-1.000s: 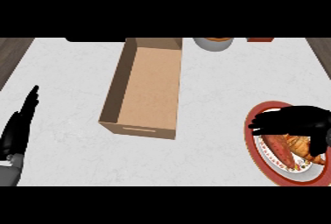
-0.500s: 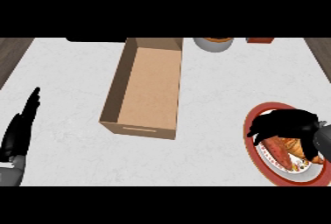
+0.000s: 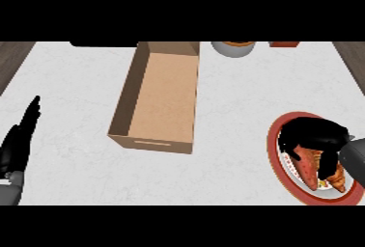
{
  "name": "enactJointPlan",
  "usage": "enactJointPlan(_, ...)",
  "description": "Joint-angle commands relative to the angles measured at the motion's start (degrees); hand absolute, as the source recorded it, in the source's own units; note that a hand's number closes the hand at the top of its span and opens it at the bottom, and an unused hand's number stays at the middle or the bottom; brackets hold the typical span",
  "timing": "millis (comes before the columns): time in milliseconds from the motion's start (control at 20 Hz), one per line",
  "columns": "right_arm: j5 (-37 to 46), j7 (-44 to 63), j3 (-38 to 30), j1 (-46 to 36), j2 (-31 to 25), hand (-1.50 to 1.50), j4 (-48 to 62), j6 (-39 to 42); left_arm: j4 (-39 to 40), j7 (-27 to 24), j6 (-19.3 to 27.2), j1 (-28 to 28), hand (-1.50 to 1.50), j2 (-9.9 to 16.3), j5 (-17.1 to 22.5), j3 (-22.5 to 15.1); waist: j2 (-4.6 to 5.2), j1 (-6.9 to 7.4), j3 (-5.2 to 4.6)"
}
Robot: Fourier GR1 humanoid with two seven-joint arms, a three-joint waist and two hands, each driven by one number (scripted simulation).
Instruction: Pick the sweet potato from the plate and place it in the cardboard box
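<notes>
View from the head, looking steeply down on a pale marbled counter [image 3: 228, 96]. The right hand [image 3: 314, 137] lay over the red-rimmed plate [image 3: 274, 144] at the right side of the counter, its fingers [image 3: 329, 161] curled down and around the sweet potato [image 3: 310, 164]. The sweet potato, orange-brown and elongated, rested on the plate's white centre; its upper end was hidden beneath the palm, while its lower part showed between and below the fingers, running toward the plate's lower right rim. Whether it had left the plate's surface could not be told. The grey right forearm [image 3: 354, 164] entered from the right edge.

The cardboard box [image 3: 160, 96] stood open-topped to the left of the plate and well apart from it, long axis running away from the viewer, with a slot handle in its near end wall. Nothing showed inside it.

The left hand [image 3: 18, 140] rested at the left edge of the counter, released, its fingers straight and pointing away from the viewer, holding nothing.

At the far edge, a grey bowl-like vessel [image 3: 233, 47] stood just beyond the box's right corner, and a small red-brown object [image 3: 284, 44] lay farther right; both were cut off by the view's upper limit.
</notes>
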Motion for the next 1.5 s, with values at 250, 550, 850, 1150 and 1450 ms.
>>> enactJointPlan(250, -2.8, 17.8, -11.6, -19.6, 11.7, 1.5, 17.6, 0.6, 1.4, -0.2, -2.0, -4.8, 0.0, -0.4, -1.3, -1.2, 2.24, 4.48, 0.92)
enactJointPlan(550, -4.3, 17.0, -18.5, -28.9, 13.0, 1.5, 27.1, -6.2, -0.9, 0.6, -1.2, -2.5, 0.0, -1.6, -1.7, -1.5, 1.53, 3.97, 0.98)
enactJointPlan(850, -9.2, 3.4, -24.4, -33.7, 12.1, 1.5, 27.5, -6.7, 4.0, -1.9, -3.9, -4.5, 0.0, 0.2, -0.3, 1.6, 1.43, 2.63, 0.89)
enactJointPlan(1150, -9.2, 6.4, -24.6, -43.0, 17.7, 1.5, 30.7, 3.3, 1.0, -0.6, -0.9, -2.2, 0.0, -2.8, -3.3, -0.4, 1.06, 2.38, 0.82)
enactJointPlan(1450, -12.5, 13.0, -28.3, -47.9, 24.7, 1.5, 33.4, 7.7, -1.7, 1.8, -0.2, -2.1, 0.0, -2.9, -4.7, -0.3, 0.88, 2.12, 0.82)
